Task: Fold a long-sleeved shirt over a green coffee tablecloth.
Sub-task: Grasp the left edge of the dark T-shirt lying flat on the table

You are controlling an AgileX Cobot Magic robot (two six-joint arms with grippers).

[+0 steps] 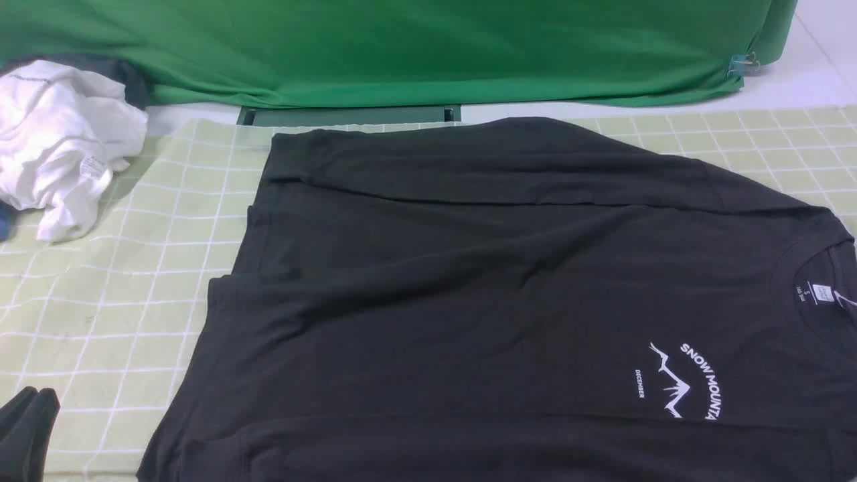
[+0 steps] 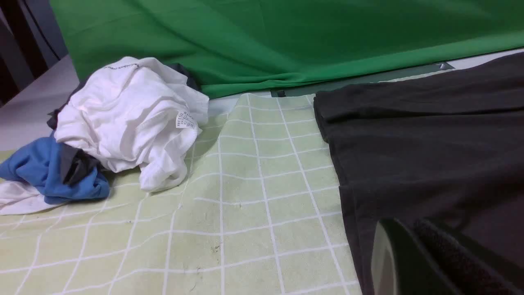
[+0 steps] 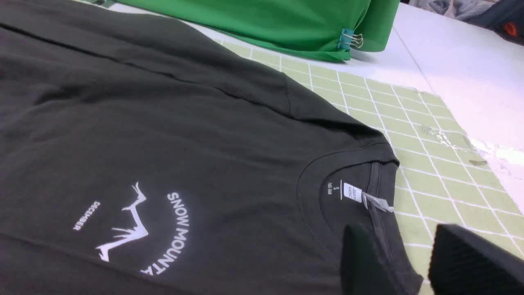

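The long-sleeved shirt (image 1: 469, 268), black with a white "SNOW MOUNTAIN" print (image 1: 689, 381), lies spread front-up on the green coffee tablecloth (image 1: 134, 268), collar toward the right. A fold runs across its far part. My left gripper (image 1: 37, 395) hovers shut at the near left corner, off the shirt's hem edge, holding nothing. In the left wrist view the left gripper (image 2: 405, 224) shows its jaws pressed together in front of the shirt (image 2: 430, 143). My right gripper (image 3: 399, 233) is open just beyond the collar (image 3: 348, 164), with the shirt's shoulder edge showing between its fingers (image 3: 458, 254).
A crumpled white garment (image 1: 60, 140) lies at the far left on the tablecloth (image 2: 254, 184), with a blue one (image 2: 45, 168) beside it. A bright green backdrop cloth (image 1: 402, 47) runs along the back, held by a binder clip (image 3: 348, 39). White tabletop (image 3: 470, 69) borders the right.
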